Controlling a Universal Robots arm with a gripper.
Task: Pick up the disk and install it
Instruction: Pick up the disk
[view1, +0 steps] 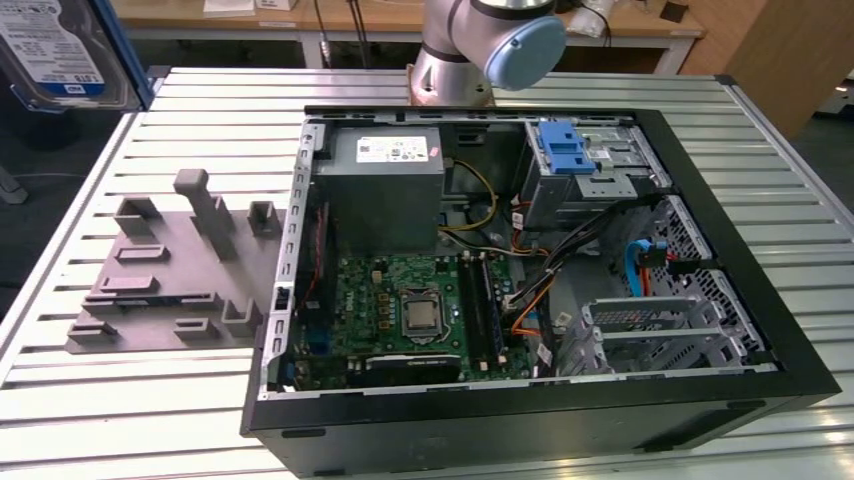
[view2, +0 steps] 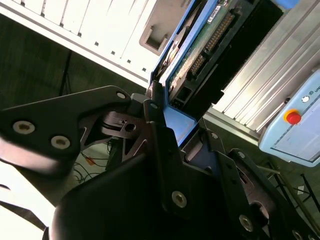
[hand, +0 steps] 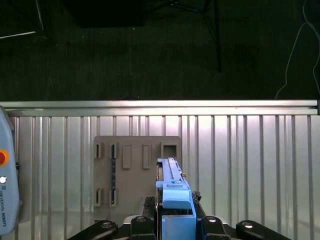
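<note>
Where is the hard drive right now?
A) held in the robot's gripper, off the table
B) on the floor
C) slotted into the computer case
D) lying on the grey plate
A: in the first wrist view the gripper is shut on the disk, with the grey plate lying beyond it.

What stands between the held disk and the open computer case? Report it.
Nothing visible. The gripper is shut on the disk, held in the air at the exterior view's upper left; the computer case lies open, though cables cross its inside.
</note>
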